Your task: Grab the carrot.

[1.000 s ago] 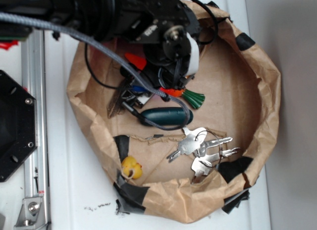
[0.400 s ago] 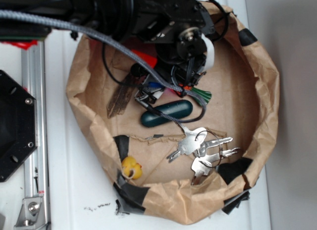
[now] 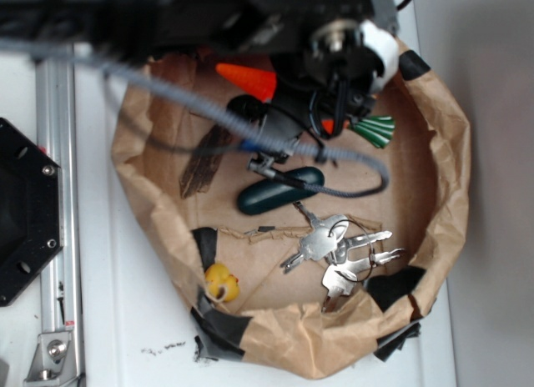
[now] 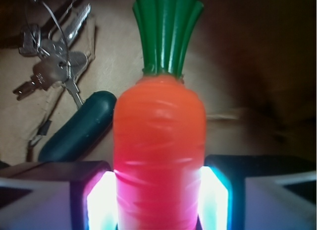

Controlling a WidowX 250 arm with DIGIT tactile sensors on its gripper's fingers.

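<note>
The pincer (image 4: 159,200) pinches the carrot (image 4: 159,155) on both sides, near the paper tray's (image 3: 450,178) far edge and probably lifted, though that is hard to see. Squeeze firmly and rise straight, clear of the cucumber toy (image 4: 74,128) and keys (image 4: 52,66).

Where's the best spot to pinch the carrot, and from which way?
Pinch the carrot on its thick orange body just below the green stem, one pad on each side. The wrist view shows the gripper closed there already, with the carrot running lengthwise between its pads. That part is widest, so it probably slips less than the pointed tip.
</note>
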